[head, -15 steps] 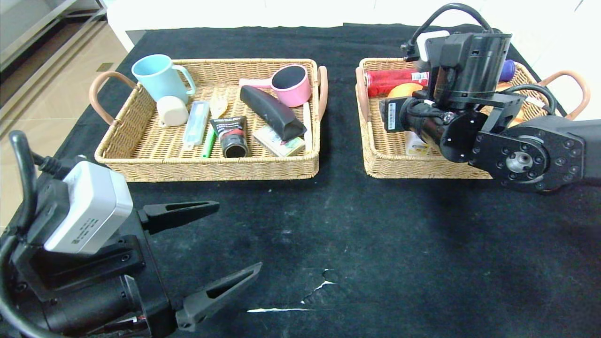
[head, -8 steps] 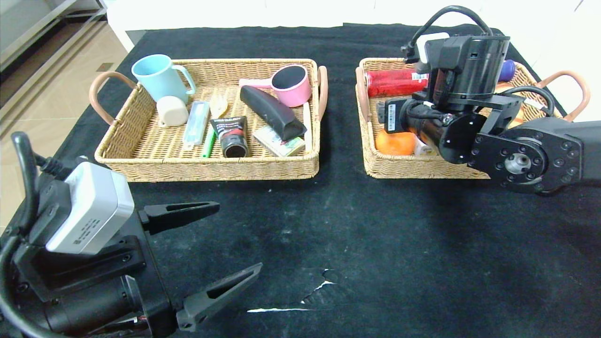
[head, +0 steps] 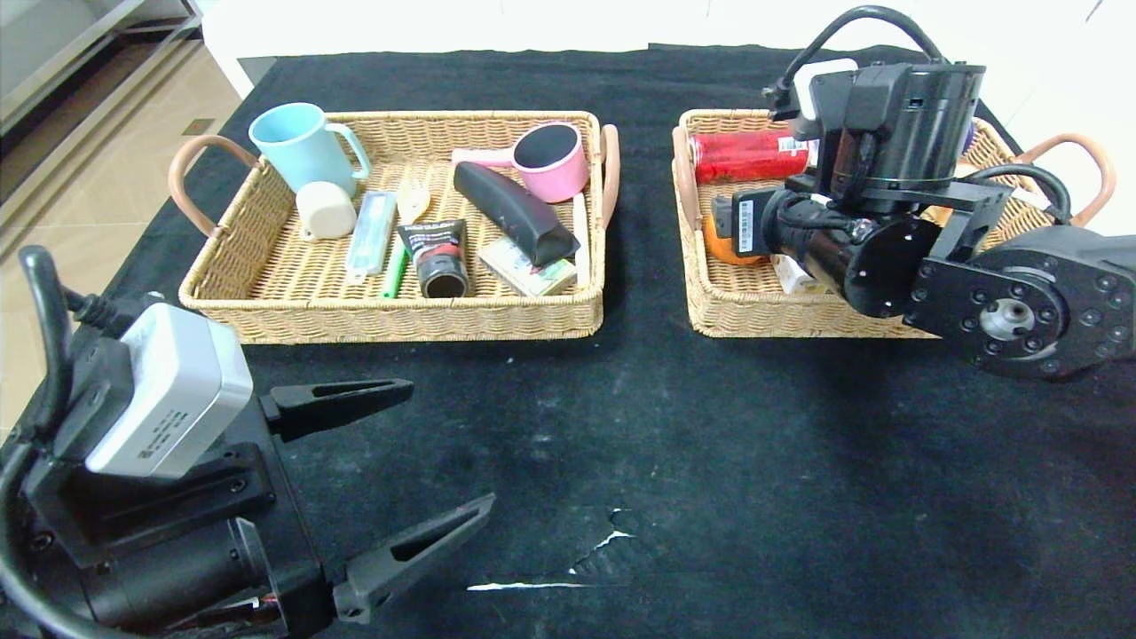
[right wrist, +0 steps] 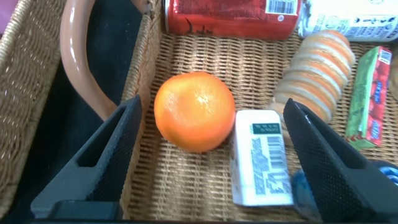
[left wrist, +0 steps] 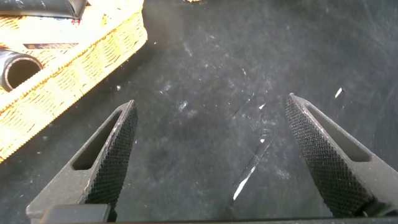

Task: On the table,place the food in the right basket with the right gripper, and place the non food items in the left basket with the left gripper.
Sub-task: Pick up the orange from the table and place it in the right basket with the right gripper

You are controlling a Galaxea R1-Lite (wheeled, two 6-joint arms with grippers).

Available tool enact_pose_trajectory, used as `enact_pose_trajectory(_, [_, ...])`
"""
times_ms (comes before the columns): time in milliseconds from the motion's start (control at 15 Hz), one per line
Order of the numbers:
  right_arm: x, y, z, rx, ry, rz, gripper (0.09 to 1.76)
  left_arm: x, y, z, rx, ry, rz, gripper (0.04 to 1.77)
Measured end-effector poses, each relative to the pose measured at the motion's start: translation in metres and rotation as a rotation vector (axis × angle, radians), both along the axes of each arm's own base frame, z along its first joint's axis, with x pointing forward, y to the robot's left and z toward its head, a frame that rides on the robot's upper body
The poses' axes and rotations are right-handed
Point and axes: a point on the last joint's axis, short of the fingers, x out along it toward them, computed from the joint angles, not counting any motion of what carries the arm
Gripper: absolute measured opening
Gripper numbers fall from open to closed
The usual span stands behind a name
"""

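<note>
Jaws on my right gripper stand wide, holding nothing, poised over the right basket, where the orange lies loose beside the white juice carton. I see my left gripper parked low over the bench, jaws wide too, near the left basket.

Bright even overhead light, white blowout along top edge and upper right of head view; soft shadow under right arm on black cloth; wrist views sharp, near jaws slightly soft
</note>
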Motion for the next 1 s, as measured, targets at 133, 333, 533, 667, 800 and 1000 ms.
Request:
enact_pose_trajectory(133, [-0.01, -0.006, 0.003, -0.007, 0.007, 0.006, 1.67, 0.001, 0.001, 0.003, -0.006, -0.007, 0.015, 1.72])
enact_pose_trajectory(333, [-0.035, -0.021, 0.006, -0.022, 0.027, 0.044, 1.68, 0.005, 0.005, 0.008, -0.014, -0.025, 0.07, 1.72])
enact_pose_trajectory(533, [-0.07, -0.045, 0.01, -0.033, 0.048, 0.098, 1.69, 0.008, 0.01, 0.012, -0.017, -0.034, 0.112, 1.72])
enact_pose_trajectory(667, [-0.096, -0.064, 0.006, -0.043, 0.079, 0.136, 1.69, 0.008, 0.014, 0.012, -0.018, -0.038, 0.141, 1.72])
enact_pose_trajectory(800, [-0.125, -0.084, -0.001, -0.048, 0.098, 0.163, 1.7, 0.009, 0.022, 0.013, -0.021, -0.044, 0.195, 1.72])
enact_pose_trajectory(1000, [-0.169, -0.115, -0.006, -0.061, 0.148, 0.218, 1.7, 0.004, 0.034, 0.011, -0.021, -0.048, 0.29, 1.72])
